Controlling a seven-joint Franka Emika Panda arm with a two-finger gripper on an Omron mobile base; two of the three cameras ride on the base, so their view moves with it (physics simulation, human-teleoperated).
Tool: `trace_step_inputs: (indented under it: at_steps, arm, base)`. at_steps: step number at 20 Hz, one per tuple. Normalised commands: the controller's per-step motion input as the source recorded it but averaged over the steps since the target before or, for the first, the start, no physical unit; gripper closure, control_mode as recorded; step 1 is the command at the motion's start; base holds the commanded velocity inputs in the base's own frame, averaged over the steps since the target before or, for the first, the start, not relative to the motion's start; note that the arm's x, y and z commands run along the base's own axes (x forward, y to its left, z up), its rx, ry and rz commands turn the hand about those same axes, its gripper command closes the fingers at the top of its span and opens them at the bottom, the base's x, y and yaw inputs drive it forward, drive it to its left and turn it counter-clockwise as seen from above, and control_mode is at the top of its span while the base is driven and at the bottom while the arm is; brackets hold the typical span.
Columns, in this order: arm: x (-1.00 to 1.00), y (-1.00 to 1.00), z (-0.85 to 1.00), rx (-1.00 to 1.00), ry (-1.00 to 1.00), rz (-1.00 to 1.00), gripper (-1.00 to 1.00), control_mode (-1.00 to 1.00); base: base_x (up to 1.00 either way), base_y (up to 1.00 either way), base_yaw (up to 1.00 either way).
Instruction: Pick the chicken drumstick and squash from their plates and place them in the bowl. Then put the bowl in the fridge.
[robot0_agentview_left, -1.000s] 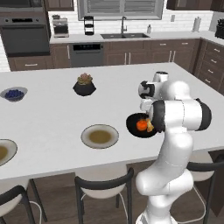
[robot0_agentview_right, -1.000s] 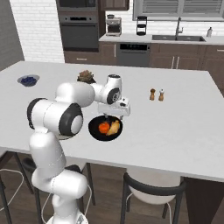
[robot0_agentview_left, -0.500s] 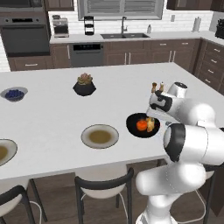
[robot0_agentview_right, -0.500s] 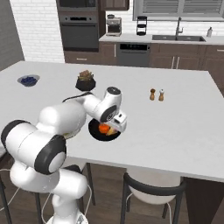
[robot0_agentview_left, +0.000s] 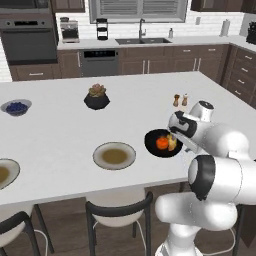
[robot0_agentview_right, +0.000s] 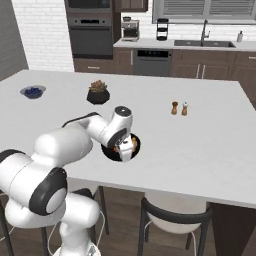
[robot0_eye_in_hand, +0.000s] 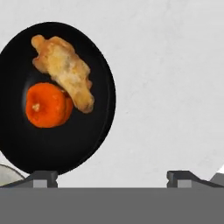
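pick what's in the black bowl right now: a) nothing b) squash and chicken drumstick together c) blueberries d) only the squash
b: the hand view shows the orange-red squash and the tan chicken drumstick lying side by side, touching, inside the black bowl.

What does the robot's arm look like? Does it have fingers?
The arm is glossy white, built of fat rounded sections with dark bands at the joints. At its end is a gripper with two small, blocky dark grey fingers, not a real hand. Dark markings are visible on the wrist near the gripper.
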Motion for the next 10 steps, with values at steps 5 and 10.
trace_step_inputs:
  at_steps: [5, 10]
  arm:
    - [0.07, 0.0, 0.06, 0.13, 0.48, -0.39, -1.0, -1.0]
    - [0.36, 0.0, -0.11, 0.06, 0.16, 0.09, -1.0, -1.0]
  base:
    - [0.0, 0.0, 0.0]
    - [0.0, 0.0, 0.0]
